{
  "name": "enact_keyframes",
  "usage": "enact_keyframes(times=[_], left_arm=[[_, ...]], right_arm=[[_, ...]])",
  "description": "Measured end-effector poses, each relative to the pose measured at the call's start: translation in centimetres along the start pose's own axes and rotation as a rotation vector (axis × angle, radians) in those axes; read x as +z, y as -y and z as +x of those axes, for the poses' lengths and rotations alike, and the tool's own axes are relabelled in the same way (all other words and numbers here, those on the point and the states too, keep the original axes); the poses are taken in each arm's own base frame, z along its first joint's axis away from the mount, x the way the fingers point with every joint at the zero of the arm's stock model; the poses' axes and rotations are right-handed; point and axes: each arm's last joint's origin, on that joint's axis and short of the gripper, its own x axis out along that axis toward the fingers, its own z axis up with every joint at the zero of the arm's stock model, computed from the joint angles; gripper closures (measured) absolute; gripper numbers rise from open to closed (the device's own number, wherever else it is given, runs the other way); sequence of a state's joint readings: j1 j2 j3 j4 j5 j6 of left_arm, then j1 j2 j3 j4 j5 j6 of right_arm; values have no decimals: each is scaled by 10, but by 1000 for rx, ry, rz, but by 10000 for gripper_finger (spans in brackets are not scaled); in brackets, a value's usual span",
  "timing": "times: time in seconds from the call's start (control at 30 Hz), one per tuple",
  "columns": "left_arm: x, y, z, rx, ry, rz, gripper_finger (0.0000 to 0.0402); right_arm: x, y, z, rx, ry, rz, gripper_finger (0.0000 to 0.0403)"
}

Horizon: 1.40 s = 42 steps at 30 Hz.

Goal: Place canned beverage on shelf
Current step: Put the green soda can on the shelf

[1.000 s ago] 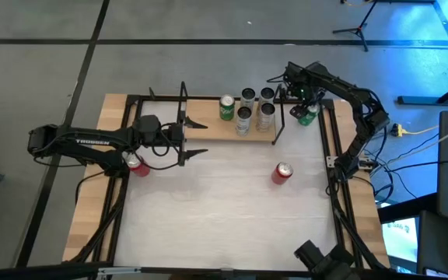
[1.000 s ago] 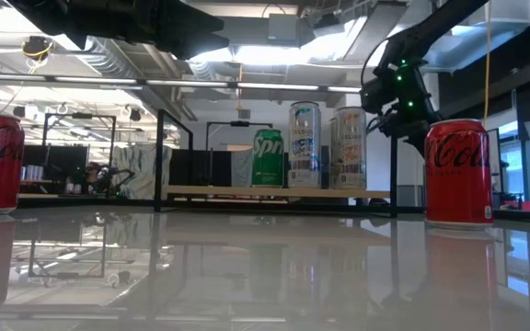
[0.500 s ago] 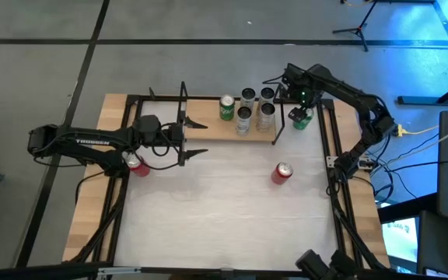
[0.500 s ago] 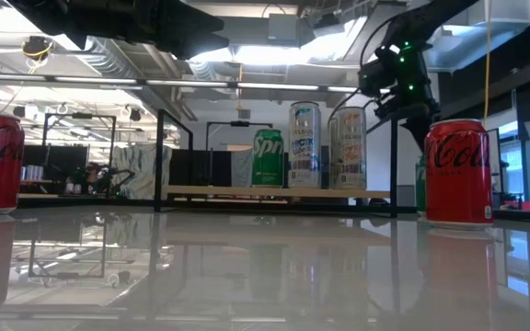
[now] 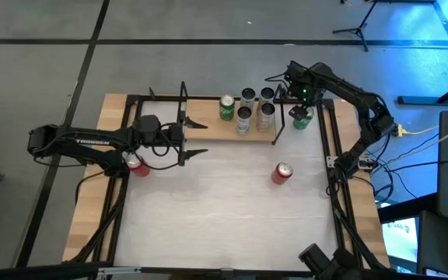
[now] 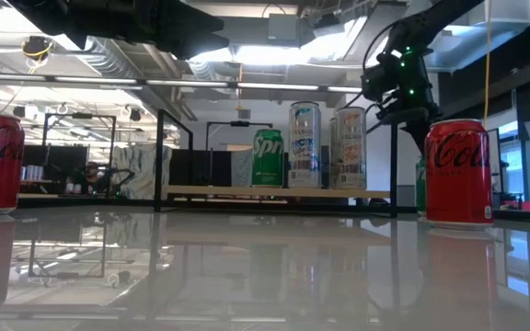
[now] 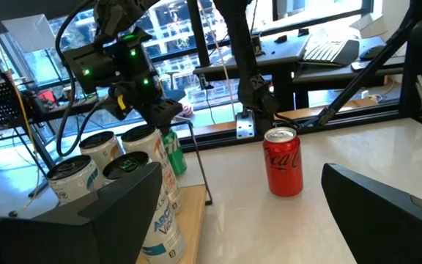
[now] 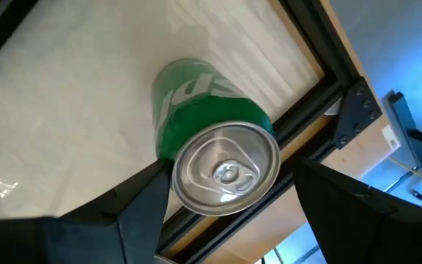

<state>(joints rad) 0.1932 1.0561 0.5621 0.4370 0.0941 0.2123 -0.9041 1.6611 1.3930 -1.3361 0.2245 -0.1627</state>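
Now right gripper [image 8: 226, 202] holding green can [image 8: 211, 147], jaws astride its top, clamped; can on bench beside shelf [image 5: 208, 128], not yet shelved. Left gripper [image 5: 195, 134] idle, jaws apart.

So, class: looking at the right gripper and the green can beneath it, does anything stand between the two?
Nothing visible does. The right gripper is closed on the green can, its fingers either side of the can's top. The can stands on the table just outside the shelf.
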Motion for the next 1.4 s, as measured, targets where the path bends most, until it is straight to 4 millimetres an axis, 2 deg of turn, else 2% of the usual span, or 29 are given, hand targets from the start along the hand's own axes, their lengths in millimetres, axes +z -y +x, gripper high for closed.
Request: enact_keyframes(times=[0.13,0.43,1.17,1.27,1.4], left_arm=[[0,0,0,0,0,0,35],[0,0,0,0,0,0,35],[0,0,0,0,0,0,35],[0,0,0,0,0,0,35],[0,0,0,-1,0,0,35]], right_arm=[[-1,6,2,30,2,25,118],[-5,2,16,48,-15,-7,118],[-6,1,17,7,-45,-18,117],[-7,1,18,-9,-59,1,99],[-7,0,20,3,-77,7,45]])
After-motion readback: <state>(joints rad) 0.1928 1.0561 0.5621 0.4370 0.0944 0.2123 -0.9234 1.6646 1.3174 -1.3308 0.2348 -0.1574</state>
